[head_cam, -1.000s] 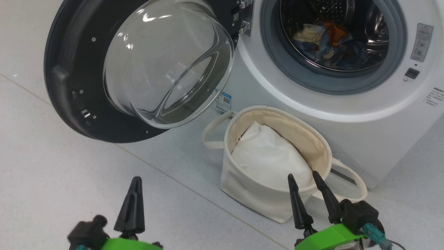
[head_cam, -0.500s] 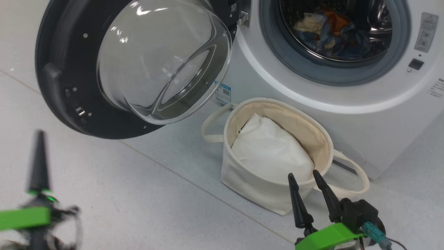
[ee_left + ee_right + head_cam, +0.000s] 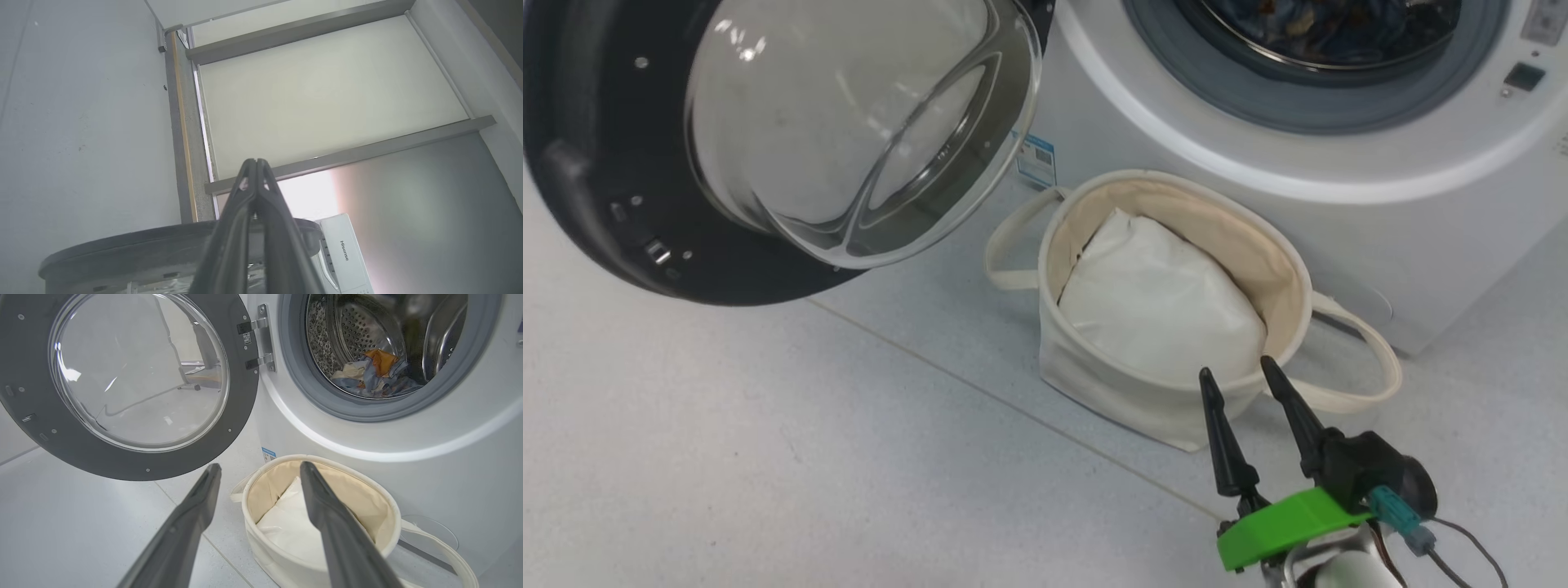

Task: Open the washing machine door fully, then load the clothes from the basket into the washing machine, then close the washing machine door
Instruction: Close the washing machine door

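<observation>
The washing machine door (image 3: 596, 237) stands swung open to the left, its black rim around a bulging glass bowl; the right wrist view shows the door (image 3: 241, 416) face on. Blue, cream and orange clothes (image 3: 376, 373) lie in the steel drum of the washing machine (image 3: 1258, 171). The cream basket (image 3: 1111, 392) sits on the floor in front of it, holding a plain white padded bag (image 3: 1160, 310). My right gripper (image 3: 1235, 369) is open just short of the basket's near rim, empty. My left gripper (image 3: 255, 163) is shut on nothing, raised beside the door's dark edge (image 3: 122, 253).
Pale grey tiled floor (image 3: 768, 457) spreads to the left and front of the basket. One loop handle (image 3: 1364, 367) of the basket lies out to the right beside my right gripper. Behind the machine is a wall with a window blind (image 3: 327, 94).
The head camera has tilted down, so the whole picture shifted. My left gripper swung left and out of the head view. The right gripper held its place, open.
</observation>
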You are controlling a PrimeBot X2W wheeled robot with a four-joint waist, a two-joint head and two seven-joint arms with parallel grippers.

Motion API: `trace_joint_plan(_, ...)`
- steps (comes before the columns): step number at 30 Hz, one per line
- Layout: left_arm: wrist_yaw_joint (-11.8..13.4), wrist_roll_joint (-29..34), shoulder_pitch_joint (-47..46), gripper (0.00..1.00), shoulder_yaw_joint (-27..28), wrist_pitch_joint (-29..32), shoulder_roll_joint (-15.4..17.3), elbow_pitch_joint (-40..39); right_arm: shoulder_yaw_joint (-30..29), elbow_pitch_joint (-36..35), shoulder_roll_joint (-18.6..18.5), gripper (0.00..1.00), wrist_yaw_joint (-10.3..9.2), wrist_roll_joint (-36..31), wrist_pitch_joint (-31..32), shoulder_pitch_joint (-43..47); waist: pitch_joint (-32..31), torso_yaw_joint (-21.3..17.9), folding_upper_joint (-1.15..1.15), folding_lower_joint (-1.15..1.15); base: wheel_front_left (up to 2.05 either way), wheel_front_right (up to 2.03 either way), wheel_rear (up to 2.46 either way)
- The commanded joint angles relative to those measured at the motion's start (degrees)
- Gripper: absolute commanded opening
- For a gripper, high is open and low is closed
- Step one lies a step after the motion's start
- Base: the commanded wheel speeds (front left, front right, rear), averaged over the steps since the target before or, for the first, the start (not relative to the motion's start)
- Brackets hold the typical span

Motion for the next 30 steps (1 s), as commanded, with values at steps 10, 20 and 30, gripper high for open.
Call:
trace_joint_plan(10, -1.3, 3.5, -15.5, 0.0, 0.9, -1.3, 13.0, 22.9, 0.8, -1.2, -0.5, 1.0, 0.01, -3.4, -0.3, -4.7, 6.1, -5.0, 0.0, -0.01, 0.0, 0.0, 0.0)
trace_joint_plan(20, -4.6, 5.3, -20.3, 0.0, -2.0, 0.3, 13.7, 33.4, 0.8, -1.2, -1.7, 1.0, 0.01, -3.6, -0.3, -5.3, 7.2, -8.7, 0.0, -0.01, 0.0, 0.0, 0.0)
trace_joint_plan(30, -8.3, 6.4, -23.4, 0.0, -5.9, 6.1, 11.6, 38.6, 0.9, -1.1, -2.0, 1.0, 0.01, -3.6, -0.3, -4.1, 5.8, -10.7, 0.0, -0.01, 0.0, 0.0, 0.0)
